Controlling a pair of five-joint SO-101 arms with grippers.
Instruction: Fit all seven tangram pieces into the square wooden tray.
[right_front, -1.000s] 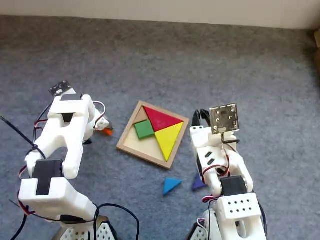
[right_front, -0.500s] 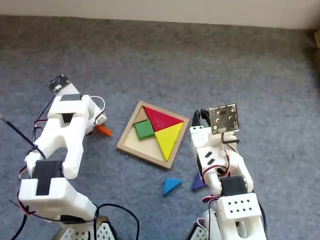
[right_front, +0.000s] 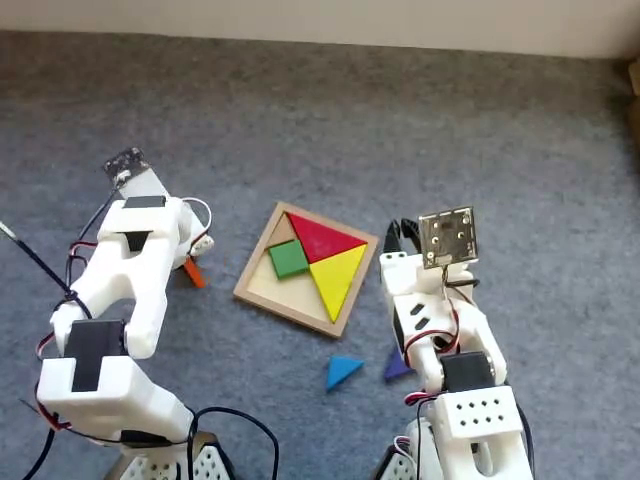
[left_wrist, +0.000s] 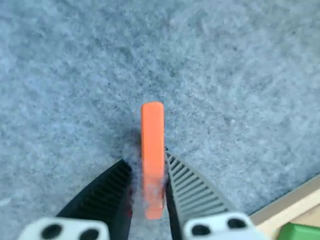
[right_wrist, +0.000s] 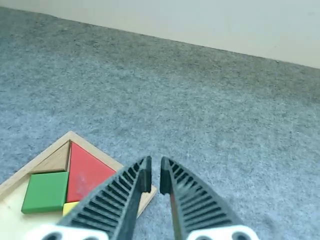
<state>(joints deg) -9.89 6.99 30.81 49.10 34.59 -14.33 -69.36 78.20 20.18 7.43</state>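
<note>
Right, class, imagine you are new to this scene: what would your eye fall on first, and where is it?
Brightest is the square wooden tray between the arms, holding a red triangle, a yellow triangle and a green square. Beside it, the left end effector pinches an orange tangram piece on edge. A blue triangle and a dark purple piece lie loose on the grey carpet beside the right arm.

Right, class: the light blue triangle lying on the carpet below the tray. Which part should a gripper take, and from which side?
From straight above: the blue triangle lies flat on the carpet, so only its thin side edges offer a hold. Probably one finger on the long edge, the other at the opposite corner, keeping clear of the purple piece beside it.
</note>
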